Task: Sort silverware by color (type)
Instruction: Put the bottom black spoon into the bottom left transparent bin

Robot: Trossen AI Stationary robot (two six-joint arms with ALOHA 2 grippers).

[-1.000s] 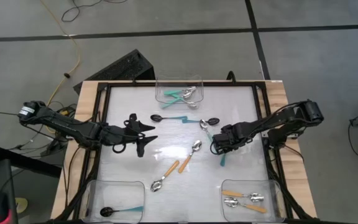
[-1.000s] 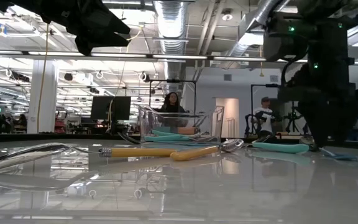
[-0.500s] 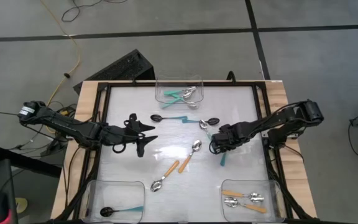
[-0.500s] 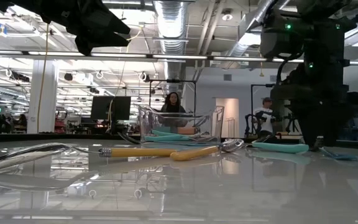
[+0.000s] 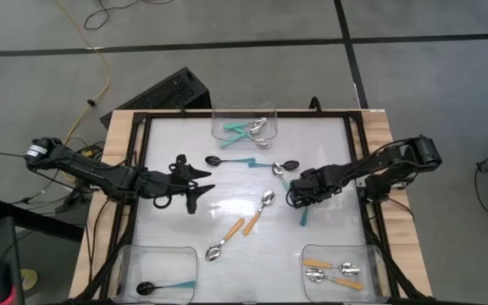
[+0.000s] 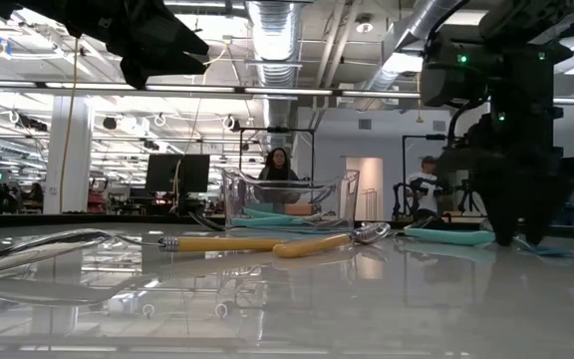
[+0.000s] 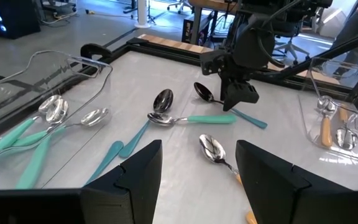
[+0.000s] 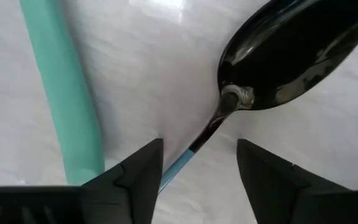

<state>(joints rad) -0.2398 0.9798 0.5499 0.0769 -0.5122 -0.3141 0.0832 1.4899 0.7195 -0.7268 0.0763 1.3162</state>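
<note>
Loose spoons (image 5: 244,203) flat mid-table: 2 orange-handled, several teal-handled; others sorted in bins.

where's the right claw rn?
High view: the right claw is low over the table's right-centre. Its open fingers straddle the neck of a black-bowled teal spoon, with a silver-bowled teal spoon just beside.

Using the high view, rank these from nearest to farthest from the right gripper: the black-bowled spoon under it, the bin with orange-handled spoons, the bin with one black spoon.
1. The black-bowled spoon, directly beneath the right gripper, near the table's right side.
2. The bin with orange-handled spoons, at the front right corner.
3. The bin with one black spoon, at the front left corner, across the table.
</note>
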